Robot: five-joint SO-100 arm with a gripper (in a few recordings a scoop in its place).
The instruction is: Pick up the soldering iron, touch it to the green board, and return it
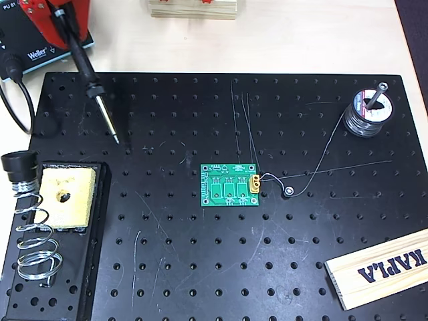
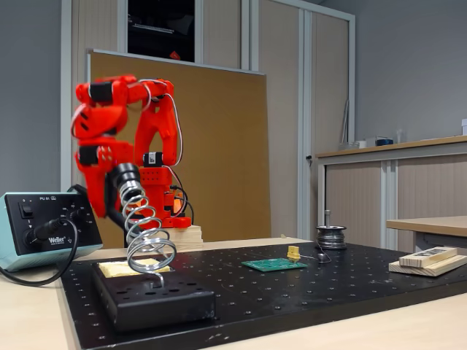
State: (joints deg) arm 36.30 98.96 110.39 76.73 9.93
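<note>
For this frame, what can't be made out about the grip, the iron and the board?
- Gripper jaws: cut by the top edge overhead; hidden behind the stand in the fixed view.
- Soldering iron cord: upper end runs under the gripper.
- Iron tip height above the black board: overhead gives no depth.
- Green board print: too small.

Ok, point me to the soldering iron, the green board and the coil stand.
soldering iron [image 1: 85, 67]: overhead view, black handle.
green board [image 1: 229, 186]: overhead view, centre of the board.
coil stand [image 2: 146, 233]: fixed view, middle of the spring.
</note>
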